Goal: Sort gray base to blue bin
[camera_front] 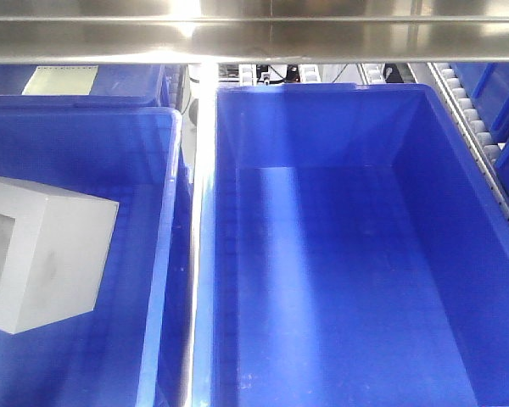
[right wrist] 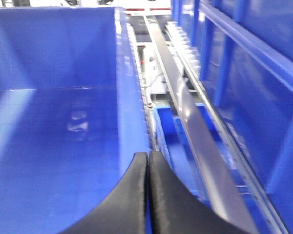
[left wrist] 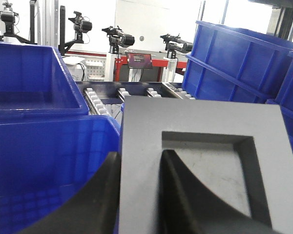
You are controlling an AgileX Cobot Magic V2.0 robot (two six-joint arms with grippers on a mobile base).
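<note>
Left gripper (left wrist: 139, 163): fingers clamped on gray block (left wrist: 205, 131), one finger in its recess, one outside the wall.
Right gripper (right wrist: 148, 156): fingers pressed together, holding nothing.
Block place: above left blue bin (camera_front: 165, 186); right bin (camera_front: 322, 127) alongside.

There is one gray base (camera_front: 51, 254). There are two big blue bins side by side, the left bin (camera_front: 76, 144) and the right bin (camera_front: 348, 280).
</note>
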